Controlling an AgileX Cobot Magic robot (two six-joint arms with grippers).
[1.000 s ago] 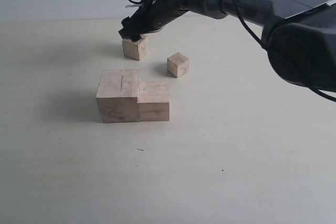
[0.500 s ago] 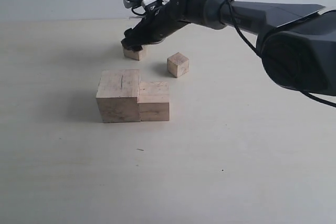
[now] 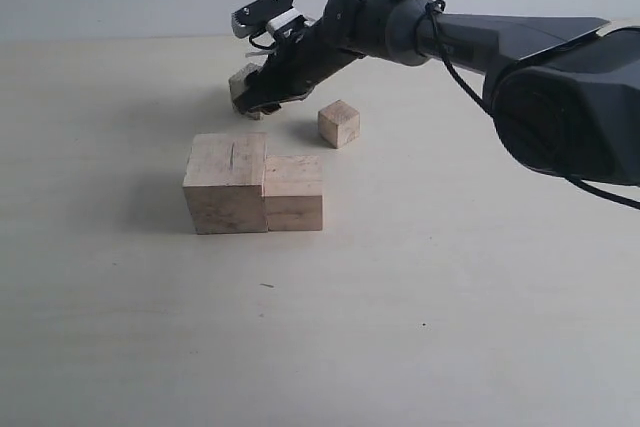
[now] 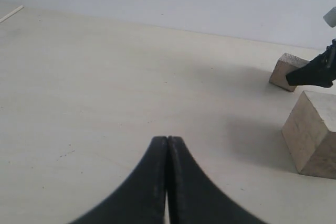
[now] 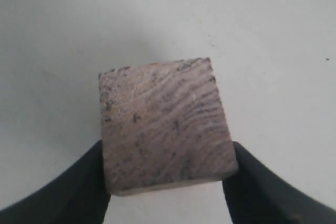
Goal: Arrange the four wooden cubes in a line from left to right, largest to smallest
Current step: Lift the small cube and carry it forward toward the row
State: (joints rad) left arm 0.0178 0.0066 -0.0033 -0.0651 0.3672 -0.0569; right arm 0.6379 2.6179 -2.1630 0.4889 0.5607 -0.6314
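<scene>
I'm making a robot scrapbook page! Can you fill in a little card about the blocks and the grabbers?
biggest cube: on the table, touching the second cube beside it
smallest cube: alone, farther back
third cube: tilted, pinched from two sides
right gripper: shut on the third cube
left gripper: shut, holding nothing
row: not lined up yet

No legible text or markings

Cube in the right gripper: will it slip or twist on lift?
Probably stiff and light: small solid-looking wooden cube. Right gripper pinches it near one edge, not mid-face, so it may pivot. Rough grain should resist slipping.
</scene>
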